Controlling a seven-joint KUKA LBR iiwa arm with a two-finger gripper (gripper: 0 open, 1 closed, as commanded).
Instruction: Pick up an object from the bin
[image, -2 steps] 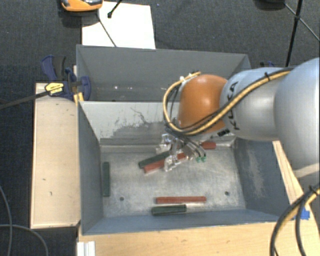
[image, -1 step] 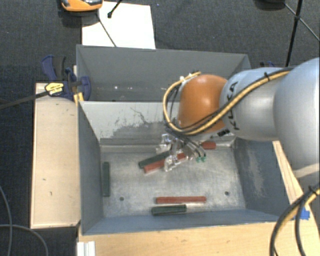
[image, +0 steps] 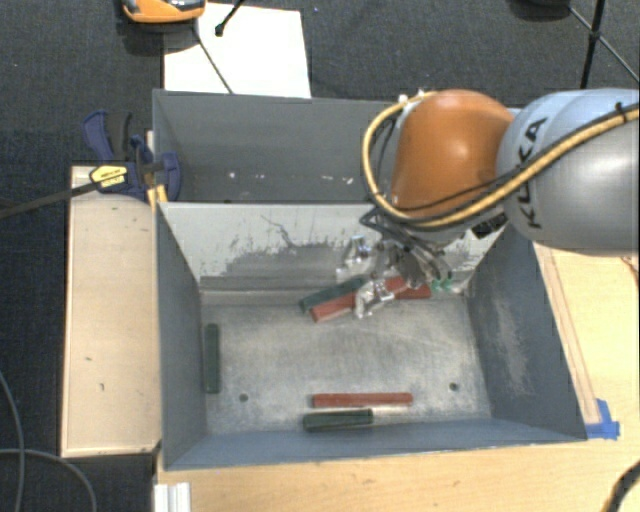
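My gripper (image: 368, 290) hangs below the orange wrist cover over the back middle of the bin, its metal fingertips down at a red-brown bar (image: 335, 308) that lies at a slant on the floor there. A dark green bar (image: 322, 297) lies right against the red-brown one on its far side. Whether the fingers are round either bar is hidden by the gripper's own body. A small green and white thing (image: 452, 283) lies just right of the gripper by the bin's right wall.
Near the front wall lie a second red-brown bar (image: 361, 400) and a dark green bar (image: 338, 421) side by side. Another dark green bar (image: 211, 357) lies lengthwise by the left wall. The arm comes in from the right above the bin.
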